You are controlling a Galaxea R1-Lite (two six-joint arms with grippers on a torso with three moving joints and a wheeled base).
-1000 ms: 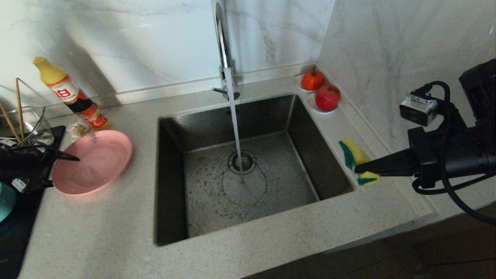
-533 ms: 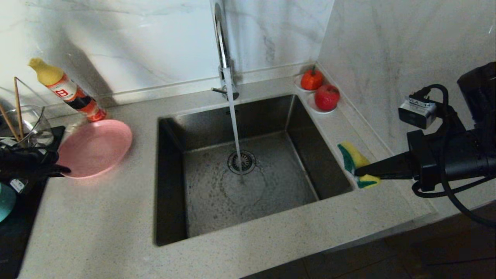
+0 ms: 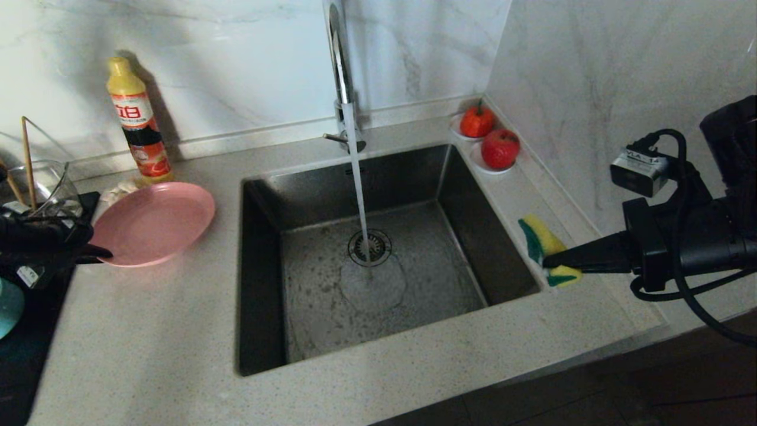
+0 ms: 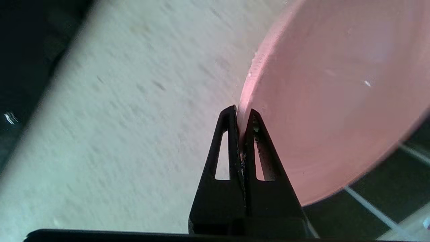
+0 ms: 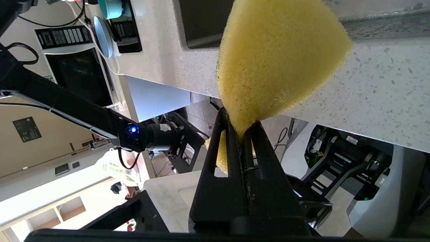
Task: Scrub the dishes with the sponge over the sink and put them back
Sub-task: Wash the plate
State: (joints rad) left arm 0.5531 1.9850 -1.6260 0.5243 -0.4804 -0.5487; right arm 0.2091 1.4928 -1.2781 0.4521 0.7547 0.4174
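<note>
Left gripper [image 3: 97, 253] pinches pink plate [image 3: 155, 222] rim left of sink [image 3: 260, 195]; right gripper [image 3: 547, 260] clamps sponge [image 3: 541, 239] right of basin, which lies between them.

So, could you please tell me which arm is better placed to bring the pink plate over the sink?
Left: its gripper is shut on the round pink plate's rim; the right gripper holds the yellow-green sponge.
</note>
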